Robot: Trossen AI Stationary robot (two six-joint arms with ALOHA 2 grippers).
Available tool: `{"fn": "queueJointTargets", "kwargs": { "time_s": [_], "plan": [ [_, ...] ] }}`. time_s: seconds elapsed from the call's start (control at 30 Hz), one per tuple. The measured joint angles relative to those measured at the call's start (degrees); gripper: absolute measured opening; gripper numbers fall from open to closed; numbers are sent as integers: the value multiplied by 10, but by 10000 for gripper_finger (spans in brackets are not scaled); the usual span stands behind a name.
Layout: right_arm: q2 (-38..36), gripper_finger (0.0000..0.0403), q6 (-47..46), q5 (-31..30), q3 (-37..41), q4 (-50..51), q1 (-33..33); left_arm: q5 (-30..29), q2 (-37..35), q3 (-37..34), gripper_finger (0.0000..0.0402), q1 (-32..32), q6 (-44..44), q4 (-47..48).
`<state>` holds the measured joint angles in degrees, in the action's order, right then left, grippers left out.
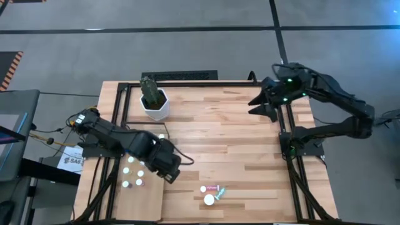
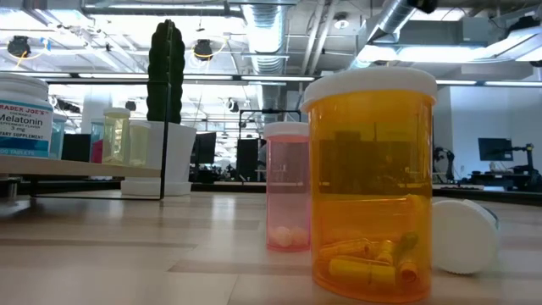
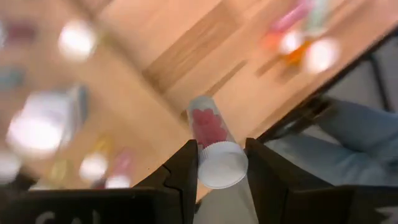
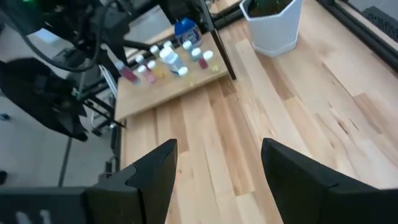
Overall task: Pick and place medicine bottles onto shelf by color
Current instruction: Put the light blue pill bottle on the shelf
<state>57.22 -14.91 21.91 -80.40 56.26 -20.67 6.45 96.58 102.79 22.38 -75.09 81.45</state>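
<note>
Left gripper [image 3: 221, 163] holds a pink bottle [image 3: 211, 146] over the shelf [image 1: 147, 203].
Its jaws pinch the white cap; right gripper [image 4: 214, 163] waits far right, jaws spread.

Shelf [image 1: 147, 200] lies at the table's [image 1: 250, 137] front-left corner, bearing several bottles [image 1: 132, 177]. Left gripper [image 1: 172, 177] hangs over the shelf's right edge, clamping a bottle [image 3: 214, 149]. More bottles [image 1: 212, 192] (a small cluster) stand right of the shelf. Pot [image 1: 155, 106] sits rear-left; right gripper [image 1: 264, 107] rear-right.
</note>
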Motion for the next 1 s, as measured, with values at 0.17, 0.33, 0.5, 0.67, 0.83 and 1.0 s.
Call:
{"fn": "queueJointTargets", "kwargs": {
  "time_s": [0.17, 0.33, 0.5, 0.67, 0.83, 1.0],
  "plan": [
    [43, 255, 20, -1, 0, -1, 0, -5, 0, -35, 94, 38, -61, 32],
    [91, 255, 43, -1, 0, -2, 0, 37, 1, -100, 94, 58, -63, 27],
    [127, 255, 45, -1, 0, -19, 0, 39, 1, -173, 94, 60, -52, -25],
    [141, 255, 48, -1, 0, -28, 0, 58, 1, -243, 94, 60, -33, -126],
    [141, 255, 49, 0, 0, -29, 0, 58, 1, -285, 94, 60, -35, -152],
    [141, 255, 45, 0, 0, -29, 0, 55, -3, -296, 94, 56, -25, -144]
  ]
}}
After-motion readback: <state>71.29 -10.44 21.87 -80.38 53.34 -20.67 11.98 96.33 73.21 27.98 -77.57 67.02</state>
